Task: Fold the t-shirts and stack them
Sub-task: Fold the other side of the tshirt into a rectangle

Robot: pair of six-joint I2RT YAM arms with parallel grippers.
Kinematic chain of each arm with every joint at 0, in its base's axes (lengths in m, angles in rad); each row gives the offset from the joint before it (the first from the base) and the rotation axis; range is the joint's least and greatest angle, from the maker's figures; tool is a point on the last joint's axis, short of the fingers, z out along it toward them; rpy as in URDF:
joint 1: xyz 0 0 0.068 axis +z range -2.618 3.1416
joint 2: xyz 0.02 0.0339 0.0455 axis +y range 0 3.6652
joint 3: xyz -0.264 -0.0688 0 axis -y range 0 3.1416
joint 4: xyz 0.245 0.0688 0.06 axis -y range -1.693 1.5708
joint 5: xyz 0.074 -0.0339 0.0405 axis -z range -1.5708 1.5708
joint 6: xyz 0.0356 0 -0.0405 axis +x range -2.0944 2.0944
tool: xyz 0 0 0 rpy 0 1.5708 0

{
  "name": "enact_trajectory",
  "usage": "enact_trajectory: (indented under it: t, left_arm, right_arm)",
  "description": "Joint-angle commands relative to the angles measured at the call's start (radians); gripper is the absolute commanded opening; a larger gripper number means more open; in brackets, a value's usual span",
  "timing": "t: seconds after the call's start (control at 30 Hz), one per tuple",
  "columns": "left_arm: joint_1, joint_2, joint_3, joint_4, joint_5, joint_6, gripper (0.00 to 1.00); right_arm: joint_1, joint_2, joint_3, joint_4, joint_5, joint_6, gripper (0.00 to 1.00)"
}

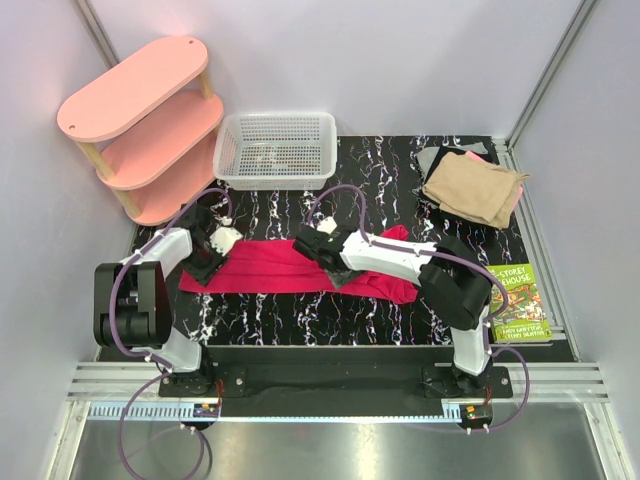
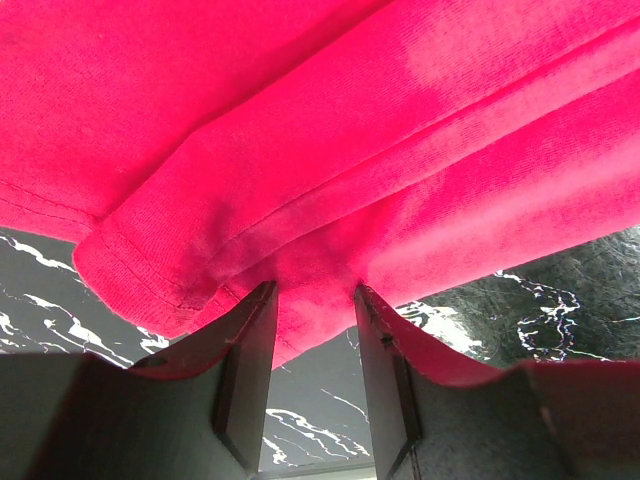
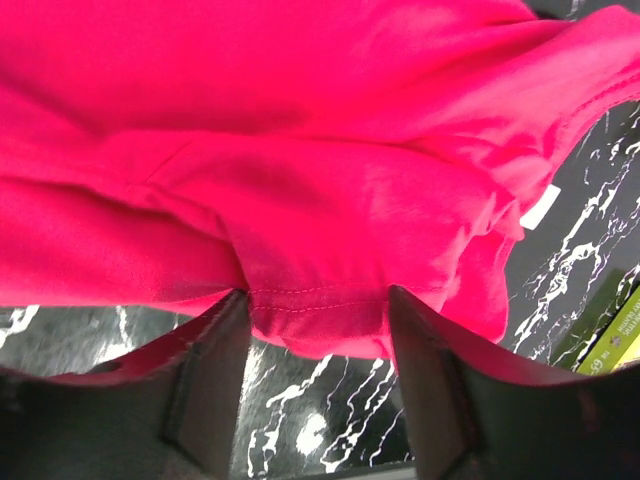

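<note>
We read "-STOREY" on the book (image 1: 521, 300). Our left end effector (image 2: 315, 295) stands part open at the hem of the tee (image 1: 265, 270); our right end effector (image 3: 318, 295) stands wide around a fold.

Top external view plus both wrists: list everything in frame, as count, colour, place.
table: 1, black with white veining, under everything
shelf: 1, pink, three tiers, far left corner
basket: 1, white mesh, far centre
folded t-shirts: one stack, tan on top with pale pink and grey edges below, far right
crimson t-shirt: 1, bright crimson-pink, spread across the centre between the arms
book: 1, green and yellow cover, near right edge
left arm: 1, black and white, near left
right arm: 1, black and white, near right
left gripper: 1, dark fingers, part open at the shirt's left end
right gripper: 1, dark fingers, either side of a shirt fold, grip unclear
</note>
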Motion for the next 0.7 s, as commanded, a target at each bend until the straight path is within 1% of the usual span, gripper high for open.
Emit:
enact_trajectory:
  t: [0.0,0.03,0.07,0.17,0.37,0.5,0.67]
  left_arm:
    - [0.006,0.005,-0.003,0.027,0.022,0.015,0.41]
    - [0.006,0.003,-0.001,0.027,0.022,0.015,0.41]
    - [0.006,0.005,-0.001,0.027,0.022,0.013,0.41]
    - [0.008,0.003,0.000,0.027,0.020,0.013,0.41]
    - [0.008,0.009,0.002,0.030,0.013,0.016,0.41]
    - [0.009,0.016,0.002,0.033,0.014,0.016,0.41]
    - [0.009,0.014,-0.001,0.039,0.007,0.024,0.40]
  right_arm:
    - [-0.040,-0.001,0.003,0.031,0.032,0.007,0.60]
    - [-0.041,0.002,0.003,0.033,0.034,0.003,0.59]
    - [-0.043,0.007,0.005,0.033,0.029,0.000,0.54]
    - [-0.044,0.014,0.012,0.035,0.026,-0.005,0.48]
    - [-0.044,-0.018,0.014,0.030,0.006,-0.014,0.46]
    - [-0.051,-0.050,0.011,0.019,0.012,-0.034,0.43]
    - [-0.066,-0.076,0.018,0.005,0.016,-0.062,0.43]
